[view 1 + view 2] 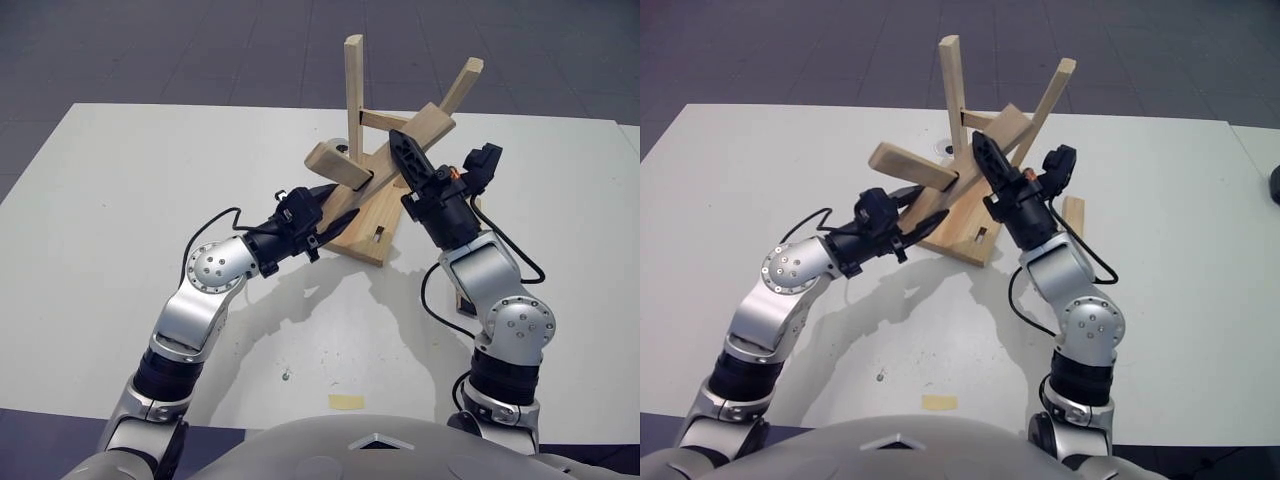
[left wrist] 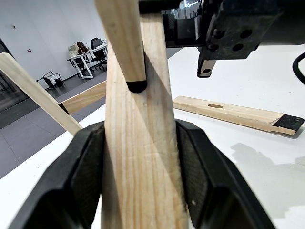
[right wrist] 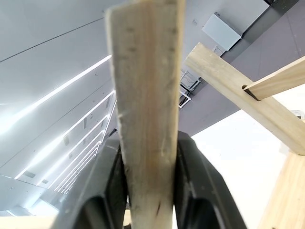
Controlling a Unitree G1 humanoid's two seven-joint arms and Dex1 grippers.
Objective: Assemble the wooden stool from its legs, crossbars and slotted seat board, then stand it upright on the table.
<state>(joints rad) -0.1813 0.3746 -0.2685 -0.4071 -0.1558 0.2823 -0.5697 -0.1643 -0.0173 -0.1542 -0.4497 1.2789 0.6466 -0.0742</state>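
Left eye view: stool (image 1: 372, 205) half built and tipped over, the seat board (image 1: 362, 232) flat on the desk (image 1: 120, 200), legs pointing up and away. Low on the near side the left gripper (image 1: 338, 208) clamps a separate leg; higher up the right gripper (image 1: 408, 160) grips the same leg. Reads as both arms holding that leg above the seat board.

Right eye view: same scene. One loose leg (image 1: 1072, 216) lies flat on the desk just beside the right arm, so my guess is assembly isn't finished.

Left wrist view: fingers (image 2: 86, 176) clenched on a flat plank (image 2: 143, 167), looks like the separate leg. A black-capped crossbar slots in just above the grasp.

Right wrist view: fingers (image 3: 112, 191) squeezed on both faces of an upright wooden bar (image 3: 147, 95). Beyond it, another leg (image 3: 238, 90) with a crossbar (image 3: 281, 78) slotted in. Risk: held leg tilts if either grasp slips.
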